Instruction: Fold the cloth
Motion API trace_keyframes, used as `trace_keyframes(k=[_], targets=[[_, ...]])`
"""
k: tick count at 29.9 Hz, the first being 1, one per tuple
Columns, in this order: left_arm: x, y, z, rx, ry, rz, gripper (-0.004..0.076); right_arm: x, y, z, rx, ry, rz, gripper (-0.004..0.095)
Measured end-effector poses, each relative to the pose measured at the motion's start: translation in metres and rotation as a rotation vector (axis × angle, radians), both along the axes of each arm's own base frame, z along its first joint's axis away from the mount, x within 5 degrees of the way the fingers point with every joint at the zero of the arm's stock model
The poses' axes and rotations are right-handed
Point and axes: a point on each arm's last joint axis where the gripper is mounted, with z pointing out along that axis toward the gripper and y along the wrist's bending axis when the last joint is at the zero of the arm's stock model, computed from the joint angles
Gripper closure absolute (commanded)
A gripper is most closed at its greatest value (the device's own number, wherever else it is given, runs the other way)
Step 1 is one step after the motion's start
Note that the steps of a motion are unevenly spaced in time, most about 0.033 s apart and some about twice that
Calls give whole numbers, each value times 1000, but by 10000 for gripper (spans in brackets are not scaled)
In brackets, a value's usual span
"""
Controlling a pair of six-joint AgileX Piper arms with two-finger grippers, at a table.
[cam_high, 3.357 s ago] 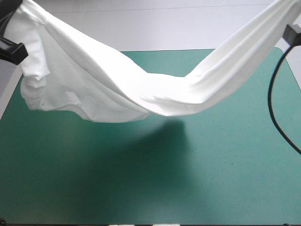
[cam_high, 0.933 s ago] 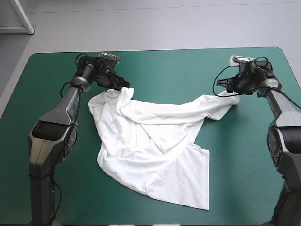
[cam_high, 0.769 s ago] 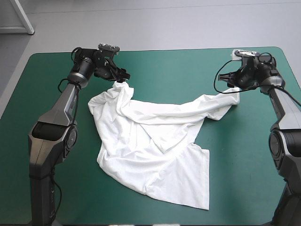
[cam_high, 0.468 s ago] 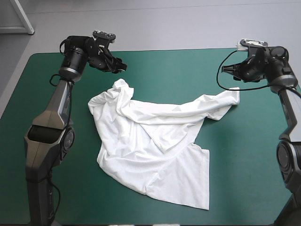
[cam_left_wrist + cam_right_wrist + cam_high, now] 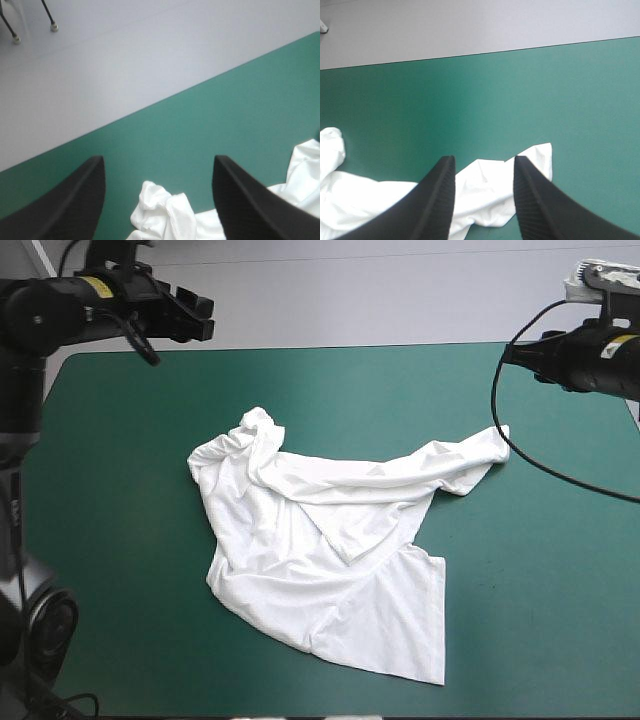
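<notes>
The teal-green tabletop point(image 5: 520, 620) is holding the white T-shirt point(image 5: 320, 550), which is lying crumpled in the middle, not folded yet. The left hand point(image 5: 159, 160) and the right hand point(image 5: 484, 159) are hanging open and empty above the far corners, probably getting ready to grab again.

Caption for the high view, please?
Crumpled white T-shirt on the teal-green table; left tool and right tool open, near the far corners.
</notes>
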Motion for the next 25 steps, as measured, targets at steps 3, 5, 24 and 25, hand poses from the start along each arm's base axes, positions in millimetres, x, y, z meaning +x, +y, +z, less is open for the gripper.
trace_keyframes(k=[3,5,24,25], targets=[[-34,7,22,-16,-76,-10,273,-27,5,10,21,7,43,546],[-49,10,28,-15,-97,-16,273,-41,10,14,22,15,78,546],[-34,13,-123,311,419,80,273,-77,31,23,51,34,199,581],[-31,14,-131,328,445,97,273,-77,31,23,51,34,199,585]])
